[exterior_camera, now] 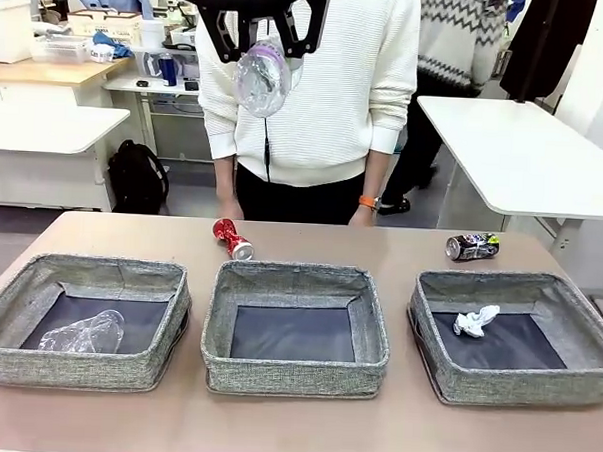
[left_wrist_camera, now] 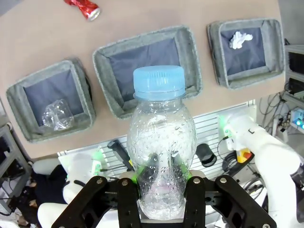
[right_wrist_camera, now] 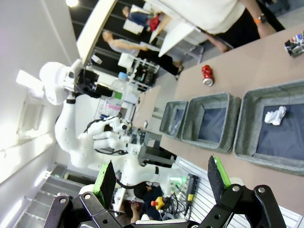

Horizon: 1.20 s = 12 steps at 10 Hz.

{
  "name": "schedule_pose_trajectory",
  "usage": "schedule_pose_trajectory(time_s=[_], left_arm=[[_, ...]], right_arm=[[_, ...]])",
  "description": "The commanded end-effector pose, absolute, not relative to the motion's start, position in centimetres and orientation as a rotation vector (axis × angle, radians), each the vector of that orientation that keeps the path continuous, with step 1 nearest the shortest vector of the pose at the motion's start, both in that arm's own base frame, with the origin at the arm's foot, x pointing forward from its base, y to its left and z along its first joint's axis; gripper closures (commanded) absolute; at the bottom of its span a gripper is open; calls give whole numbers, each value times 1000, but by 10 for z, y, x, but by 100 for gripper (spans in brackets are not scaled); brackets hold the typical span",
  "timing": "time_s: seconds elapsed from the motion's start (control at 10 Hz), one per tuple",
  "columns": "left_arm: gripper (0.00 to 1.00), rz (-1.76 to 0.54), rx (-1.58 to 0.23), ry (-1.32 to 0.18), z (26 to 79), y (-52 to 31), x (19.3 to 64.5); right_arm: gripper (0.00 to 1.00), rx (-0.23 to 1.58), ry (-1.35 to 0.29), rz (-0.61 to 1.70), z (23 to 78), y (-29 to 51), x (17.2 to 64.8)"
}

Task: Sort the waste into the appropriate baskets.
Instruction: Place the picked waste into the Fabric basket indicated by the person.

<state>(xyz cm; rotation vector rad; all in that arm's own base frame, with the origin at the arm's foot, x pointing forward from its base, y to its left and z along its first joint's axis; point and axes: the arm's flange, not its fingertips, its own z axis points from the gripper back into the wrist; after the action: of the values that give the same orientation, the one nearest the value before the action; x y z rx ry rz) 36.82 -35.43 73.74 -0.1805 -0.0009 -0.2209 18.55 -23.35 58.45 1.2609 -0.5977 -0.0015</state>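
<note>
Bottle update: the left jaws are clamped around the lower body of the small clear bottle (left_wrist_camera: 161, 142), a rounded plastic thing with a pale blue screw cap and droplets beading its wall. It's held high above the tabletop (exterior_camera: 293, 426), in front of the person's white ribbed sweater (exterior_camera: 327, 107). Right jaws are spread wide, green pads facing each other. Down below sit three square soft-sided baskets of grey woven fabric. The left basket (exterior_camera: 80, 365) has the crushed clear plastic bottle (exterior_camera: 85, 333) lying crinkled inside, the middle basket (exterior_camera: 295, 371) shows its dark floor, and the right basket (exterior_camera: 520, 384) holds the crumpled white paper (exterior_camera: 476, 320). Crushed red can (exterior_camera: 233, 239) lies on the tabletop just behind the middle basket, and the dented crushed black can (exterior_camera: 472, 246) behind the right one.
</note>
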Motion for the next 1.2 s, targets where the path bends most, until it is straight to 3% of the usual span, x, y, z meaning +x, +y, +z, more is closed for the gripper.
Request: schedule_pose_trajectory(time_s=[0.0,1.1], left_arm=[[80,-224,-173,-10,739,-350,367],[80,-224,-173,-10,739,-350,367]], right_arm=[[0,1271,-609,7,585,-232,185],[0,1271,-609,7,585,-232,185]])
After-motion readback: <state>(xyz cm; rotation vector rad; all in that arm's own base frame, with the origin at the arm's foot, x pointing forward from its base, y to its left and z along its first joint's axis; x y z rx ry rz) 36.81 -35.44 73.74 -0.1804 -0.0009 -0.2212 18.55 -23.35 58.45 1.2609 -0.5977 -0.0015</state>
